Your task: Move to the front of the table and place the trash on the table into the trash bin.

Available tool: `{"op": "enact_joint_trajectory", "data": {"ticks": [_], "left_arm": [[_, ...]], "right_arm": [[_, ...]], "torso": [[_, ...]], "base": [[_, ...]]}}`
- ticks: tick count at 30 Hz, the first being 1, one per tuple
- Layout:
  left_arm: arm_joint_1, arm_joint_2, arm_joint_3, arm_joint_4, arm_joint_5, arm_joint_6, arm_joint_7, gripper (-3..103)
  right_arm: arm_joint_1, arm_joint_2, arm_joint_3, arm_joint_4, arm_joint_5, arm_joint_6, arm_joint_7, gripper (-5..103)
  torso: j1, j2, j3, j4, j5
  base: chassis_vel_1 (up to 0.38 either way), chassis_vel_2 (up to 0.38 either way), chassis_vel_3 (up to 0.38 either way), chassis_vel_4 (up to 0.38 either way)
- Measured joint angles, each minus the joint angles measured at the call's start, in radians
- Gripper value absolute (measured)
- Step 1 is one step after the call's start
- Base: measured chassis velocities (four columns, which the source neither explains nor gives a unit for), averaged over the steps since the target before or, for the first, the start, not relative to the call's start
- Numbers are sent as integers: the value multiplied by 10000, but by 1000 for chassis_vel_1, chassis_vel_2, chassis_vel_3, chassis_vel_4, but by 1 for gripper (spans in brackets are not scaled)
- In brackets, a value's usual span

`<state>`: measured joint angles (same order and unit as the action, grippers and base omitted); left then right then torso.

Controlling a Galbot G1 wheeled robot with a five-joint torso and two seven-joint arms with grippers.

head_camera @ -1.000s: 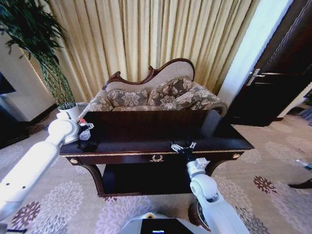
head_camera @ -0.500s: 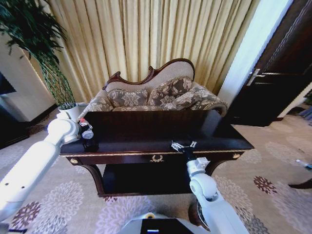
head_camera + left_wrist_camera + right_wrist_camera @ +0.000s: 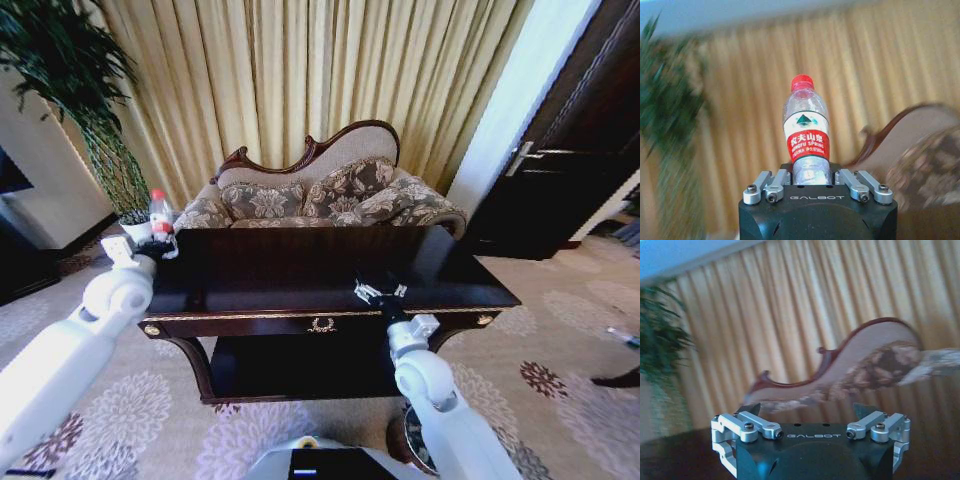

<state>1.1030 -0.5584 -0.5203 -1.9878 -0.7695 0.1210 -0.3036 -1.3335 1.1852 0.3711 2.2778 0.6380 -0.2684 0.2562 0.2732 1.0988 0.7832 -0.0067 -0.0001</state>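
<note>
While our left gripper [image 3: 812, 186] jaws squeeze the bottle [image 3: 806, 131] past the desk [image 3: 300, 270] edge, our right gripper [image 3: 380, 293] jaws gape wide.

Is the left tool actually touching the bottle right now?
Touching. In the left wrist view the left tool is shut on the bottle, fingers pressing its base, cap upward.

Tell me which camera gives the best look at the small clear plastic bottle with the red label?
The left wrist view: the small clear plastic bottle with the red label stands upright and close in the left gripper, cap and label plain. The head view shows it tiny at the glossy dark-brown table's left end.
</note>
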Motion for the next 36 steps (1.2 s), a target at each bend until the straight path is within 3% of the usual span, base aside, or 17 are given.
{"op": "enact_joint_trajectory", "data": {"ticks": [1, 4, 7, 8, 10, 11, 13, 16, 18, 23, 25, 36], "left_arm": [[186, 67, -93, -186, 226, -461, 295, 34], [329, 129, -174, -378, 427, -852, 663, 34], [386, 282, -125, -614, 1502, -1923, 2066, 34], [386, 282, -125, -614, 1502, -1923, 2066, 34], [-44, 402, 263, -548, 2230, -2619, 2745, 34], [-44, 402, 263, -548, 2230, -2619, 2745, 34], [-1123, 538, 1157, -261, 2716, -3264, 3246, 34], [-1569, 546, 1547, -95, 2863, -3497, 3378, 34], [-2509, 508, 2515, 293, 2970, -3783, 3500, 34], [-3493, 233, 3742, 627, 2625, -3607, 3443, 34], [-4439, -179, 4794, 1044, 2582, -3529, 3345, 34], [-6703, -899, 6656, 1651, 1961, -2835, 3117, 34]], "right_arm": [[34, -338, 6, 247, 401, -112, -29, 100], [92, -710, 54, 513, 838, -203, -84, 100], [499, -1689, 359, 1271, 2911, -564, -81, 100], [499, -1689, 359, 1271, 2911, -564, -81, 100], [1043, -2212, 494, 1641, 4484, -780, 67, 100], [1043, -2212, 494, 1641, 4484, -780, 67, 100], [1902, -2632, 405, 1708, 5866, -926, 149, 100], [2335, -2737, 272, 1617, 6396, -981, 203, 100], [3254, -2812, -63, 1234, 7218, -1106, 267, 100], [4474, -2618, -511, 327, 7646, -1358, 188, 100], [5665, -2268, -1035, -753, 7623, -1580, 43, 100], [7610, -1676, -2248, -2423, 6796, -1649, -413, 100]], "torso": [[-1, 0, 0, -1, 0], [-1, 0, 0, -4, 1], [-1, 0, 0, -5, 5], [-1, 0, 0, -5, 5], [-1, 0, 0, -4, 2], [-1, 0, 0, -4, 2], [-1, 0, 0, -3, 1], [0, 0, 1, -3, 2], [0, 0, 2, -6, 3], [0, -1, 2, -2, 3], [0, -1, 3, -1, 1], [2, -1, 2, -3, 2]], "base": [[0, 0, 0, 0], [0, 0, 0, 0], [0, 0, 0, 0], [0, 0, 0, 0], [0, 0, 0, 0], [0, 0, 0, 0], [0, 0, 0, 0], [0, 0, 0, 0], [0, 0, 0, 0], [0, 0, 0, 0], [0, 0, 0, 0], [0, 0, 0, 0]]}}
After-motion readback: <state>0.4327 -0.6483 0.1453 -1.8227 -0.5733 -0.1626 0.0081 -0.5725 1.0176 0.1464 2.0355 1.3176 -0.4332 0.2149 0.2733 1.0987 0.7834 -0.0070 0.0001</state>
